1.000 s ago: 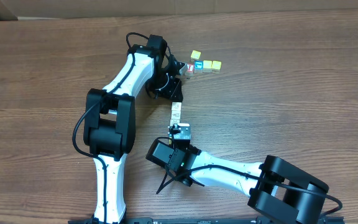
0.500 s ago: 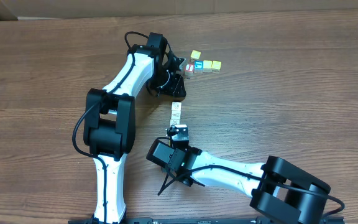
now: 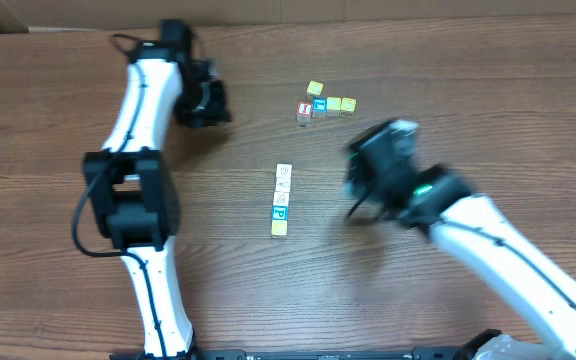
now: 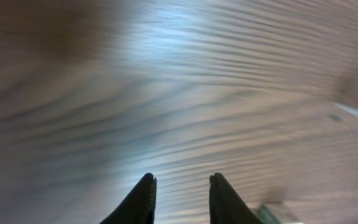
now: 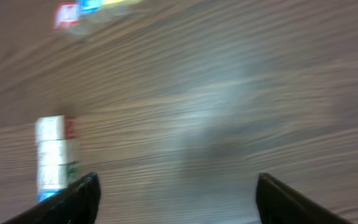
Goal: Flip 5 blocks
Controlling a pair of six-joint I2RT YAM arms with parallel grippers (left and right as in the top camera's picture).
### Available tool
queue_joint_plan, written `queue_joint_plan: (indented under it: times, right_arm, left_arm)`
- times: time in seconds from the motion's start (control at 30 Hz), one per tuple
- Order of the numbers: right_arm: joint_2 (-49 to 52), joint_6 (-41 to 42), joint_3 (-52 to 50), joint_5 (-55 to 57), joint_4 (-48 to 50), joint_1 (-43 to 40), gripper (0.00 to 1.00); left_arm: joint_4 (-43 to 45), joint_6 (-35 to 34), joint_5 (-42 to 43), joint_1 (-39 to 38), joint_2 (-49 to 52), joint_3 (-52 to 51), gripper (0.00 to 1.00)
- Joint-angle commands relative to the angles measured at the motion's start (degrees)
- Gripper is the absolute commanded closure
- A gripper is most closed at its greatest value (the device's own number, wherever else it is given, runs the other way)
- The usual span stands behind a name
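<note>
**Five blocks in a row, both pincers clear of them**

The blocks lie edge to edge in one straight line on the wooden table. No finger touches them. In the overhead view the line's long axis runs up and down the picture, its far end tipped slightly toward the right pincer's side. From that far end the faces read: three whitish ones with faint marks too small to make out, a blue one whose pale letter looks like a P, and a plain yellow one.

The right pincer stands with its fingers wide apart and nothing between them. In its wrist view the row sits just ahead of its left finger, lengthwise along the way the fingers point. That picture is blurred.

The left pincer shows a narrow gap with only bare wood in it. It is well apart from the row.

A cluster of other cubes lies ahead and left of the right pincer; one carries a red letter that cannot be read.
</note>
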Motion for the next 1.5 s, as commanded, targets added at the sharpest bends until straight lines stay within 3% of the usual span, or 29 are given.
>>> queue_joint_plan:
  times: [0.0, 0.23, 0.33, 0.37, 0.4, 0.43, 1.47]
  right_arm:
    - [-0.8, -15.1, 0.7, -8.8, -1.6, -10.2, 0.1]
    - [0.9, -17.7, 0.7, -13.8, -3.8, -24.9, 0.0]
    - [1.0, -17.7, 0.7, -13.8, -3.9, -27.3, 0.0]
    - [1.0, -17.7, 0.7, -13.8, -3.9, -27.8, 0.0]
    - [1.0, -17.7, 0.7, -13.8, -3.9, -28.0, 0.0]
    - [1.0, -17.7, 0.7, -13.8, -3.9, -28.2, 0.0]
    - [1.4, -17.7, 0.7, -13.8, -3.8, -28.2, 0.0]
  left_arm:
    - [-3.4, -8.9, -3.5, 5.4, 0.1, 1.1, 0.75]
    - [-6.9, -7.4, -2.9, 9.4, 0.1, 1.0, 0.7]
    - [-8.0, -6.8, -2.9, 9.4, 0.1, 1.0, 0.6]
    - [-8.7, -6.8, -2.9, 9.2, 0.1, 1.0, 0.42]
    - [-9.3, -6.9, -2.8, 9.0, 0.1, 1.0, 0.05]
    - [-9.6, -6.8, -2.9, 8.9, 0.1, 1.0, 0.0]
    - [-5.2, -6.8, -2.9, 8.6, 0.1, 1.0, 0.0]
